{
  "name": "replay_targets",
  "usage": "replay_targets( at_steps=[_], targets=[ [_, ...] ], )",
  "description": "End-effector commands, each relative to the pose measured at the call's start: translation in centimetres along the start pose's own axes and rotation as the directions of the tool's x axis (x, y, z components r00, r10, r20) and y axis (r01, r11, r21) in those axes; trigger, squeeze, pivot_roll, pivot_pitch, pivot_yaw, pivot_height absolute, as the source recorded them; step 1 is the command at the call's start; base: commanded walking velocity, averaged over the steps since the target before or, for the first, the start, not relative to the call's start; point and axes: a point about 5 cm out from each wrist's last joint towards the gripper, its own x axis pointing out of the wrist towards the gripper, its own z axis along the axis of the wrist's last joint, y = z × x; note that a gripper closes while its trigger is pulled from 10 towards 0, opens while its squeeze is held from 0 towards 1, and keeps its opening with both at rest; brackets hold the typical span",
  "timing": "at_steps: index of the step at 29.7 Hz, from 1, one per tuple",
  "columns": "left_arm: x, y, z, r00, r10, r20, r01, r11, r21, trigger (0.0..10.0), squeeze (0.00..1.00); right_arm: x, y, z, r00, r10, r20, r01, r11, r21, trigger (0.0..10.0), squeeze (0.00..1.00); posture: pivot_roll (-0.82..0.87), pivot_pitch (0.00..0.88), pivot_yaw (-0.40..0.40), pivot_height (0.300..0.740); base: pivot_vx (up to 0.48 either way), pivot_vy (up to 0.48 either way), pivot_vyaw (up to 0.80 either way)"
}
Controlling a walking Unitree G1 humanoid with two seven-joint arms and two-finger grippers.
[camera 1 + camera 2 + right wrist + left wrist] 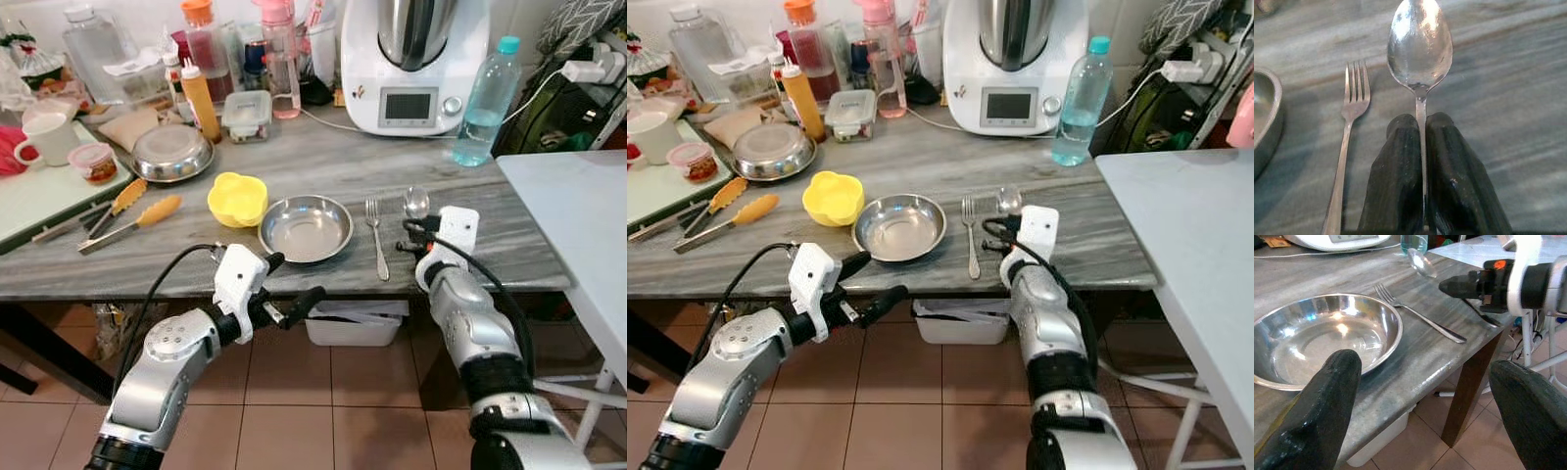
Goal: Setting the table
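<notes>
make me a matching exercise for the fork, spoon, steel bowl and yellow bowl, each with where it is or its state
Things:
1. fork
2. spoon
3. steel bowl
4. yellow bowl

Places or states:
A. clamped between the right gripper's fingers
B. empty, just ahead of the open left gripper
C. lying flat on the table between the steel bowl and the spoon
D. touching the steel bowl's left rim

Pairs: 1-C, 2-A, 3-B, 4-D
</notes>
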Motion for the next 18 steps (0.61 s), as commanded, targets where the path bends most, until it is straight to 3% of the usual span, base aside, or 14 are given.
replay_targets(
  at_steps=[1, 18],
  targets=[
    [-0.45, 0.21, 0.2, 1.0, 0.018, 0.004, -0.018, 1.0, -0.001, 10.0, 0.0, 0.2, 0.0, 0.0, 1.0, -0.004, -0.006, 0.004, 1.0, -0.006, 10.0, 0.0, 0.08, 0.077, 0.062, 0.74, 0.0, 0.0, 0.0],
    [-0.73, 0.23, 0.17, 1.0, 0.021, -0.013, -0.021, 1.0, 0.008, 10.0, 0.0, 0.9, 0.2, -0.21, 0.999, 0.008, -0.046, -0.007, 1.0, 0.015, 10.0, 0.0, 0.08, 0.087, 0.066, 0.74, 0.0, 0.0, 0.0]
  ],
)
